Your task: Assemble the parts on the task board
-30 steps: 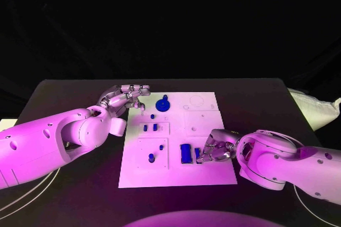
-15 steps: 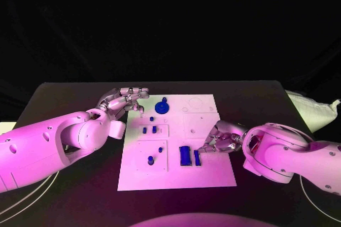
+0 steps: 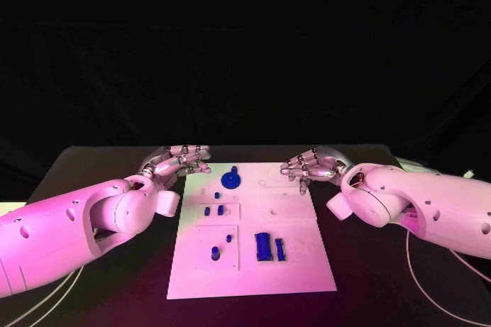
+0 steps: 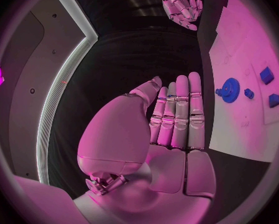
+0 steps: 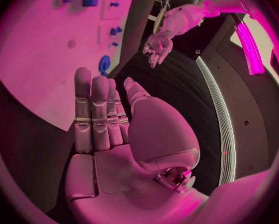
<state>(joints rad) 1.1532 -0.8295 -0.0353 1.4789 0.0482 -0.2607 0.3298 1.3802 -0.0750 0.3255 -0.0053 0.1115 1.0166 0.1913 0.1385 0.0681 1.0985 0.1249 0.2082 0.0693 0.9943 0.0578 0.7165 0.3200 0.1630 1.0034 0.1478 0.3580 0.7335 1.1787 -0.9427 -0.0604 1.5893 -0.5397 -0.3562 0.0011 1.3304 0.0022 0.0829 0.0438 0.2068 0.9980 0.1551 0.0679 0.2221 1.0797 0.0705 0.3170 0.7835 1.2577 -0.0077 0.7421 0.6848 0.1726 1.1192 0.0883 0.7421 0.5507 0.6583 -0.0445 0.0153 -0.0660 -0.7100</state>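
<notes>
— Where are your hands?

— My left hand hovers at the task board's far left corner, my right hand at its far right; both flat, fingers straight and side by side, holding nothing.

— And the parts?

— The blue gear sits at the far end, small pegs mid-board, two bars lying flat nearer me. I'd judge them light, stiff and slick: pinch a bar across its narrow sides.

— Anything in the recesses?

— Pegs stand in some; others I cannot tell.
</notes>
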